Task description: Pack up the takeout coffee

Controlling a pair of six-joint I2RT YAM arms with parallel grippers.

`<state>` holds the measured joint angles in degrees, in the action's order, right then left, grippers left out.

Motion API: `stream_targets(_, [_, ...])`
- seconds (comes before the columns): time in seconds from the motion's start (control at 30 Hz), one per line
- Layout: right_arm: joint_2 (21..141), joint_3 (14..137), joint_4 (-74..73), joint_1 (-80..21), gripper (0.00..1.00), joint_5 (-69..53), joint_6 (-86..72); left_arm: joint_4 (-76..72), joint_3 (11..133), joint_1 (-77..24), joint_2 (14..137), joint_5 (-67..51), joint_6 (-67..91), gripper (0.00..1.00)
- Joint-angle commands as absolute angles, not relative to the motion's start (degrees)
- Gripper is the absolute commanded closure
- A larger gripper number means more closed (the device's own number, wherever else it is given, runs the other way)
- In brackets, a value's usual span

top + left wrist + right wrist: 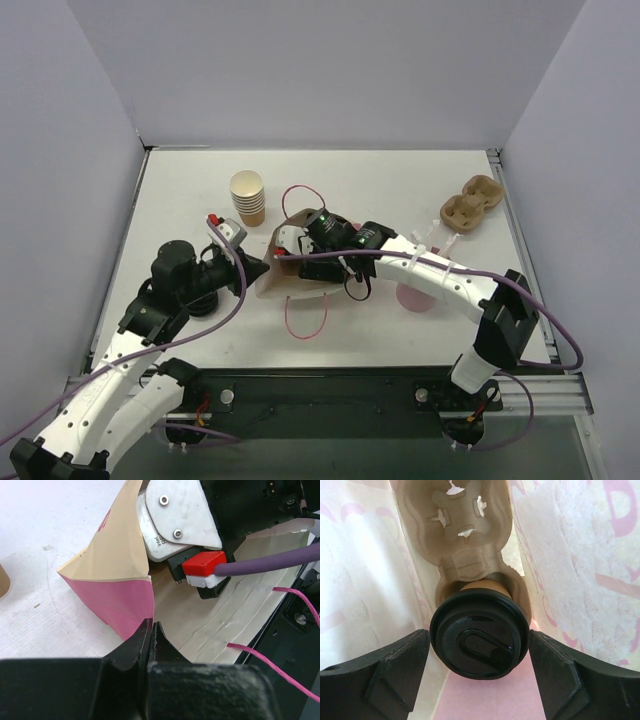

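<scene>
The takeout coffee (479, 635), a tan cup with a black lid, sits in a brown cardboard carrier (457, 545) inside the pink and white paper bag (288, 285). My right gripper (479, 647) reaches into the bag's mouth. It is open, with one finger on each side of the lid. The top view hides the cup and the right fingers behind the bag and the right wrist (325, 235). My left gripper (151, 626) is shut on the bag's edge (150, 587) at its left side and holds the mouth apart.
A stack of lidless tan paper cups (247, 197) stands behind the bag. A second cardboard carrier (470, 203) lies at the back right. A pink cup (413, 297) stands under my right forearm. The bag's pink handles (305, 322) stick out from its rim.
</scene>
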<state>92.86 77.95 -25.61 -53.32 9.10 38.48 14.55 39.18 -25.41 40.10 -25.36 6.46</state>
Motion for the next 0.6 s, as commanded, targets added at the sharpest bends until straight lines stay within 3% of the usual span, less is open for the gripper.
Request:
stream_targets(0.0, [88.8,80.0,-26.9,-53.1,0.21,8.4,37.0,17.0,43.2,-25.5,41.0,-24.3,7.6,1.00])
stream_targets(0.37, [86.9,80.2,-28.7,-53.3,0.18,4.1,35.0,24.3,49.3,-25.5,43.6,-23.1,9.3,1.00])
stream_targets(0.57, [86.1,83.9,-30.4,-53.8,0.31,0.9,32.2,26.4,52.2,-25.6,46.0,-22.0,11.4,1.00])
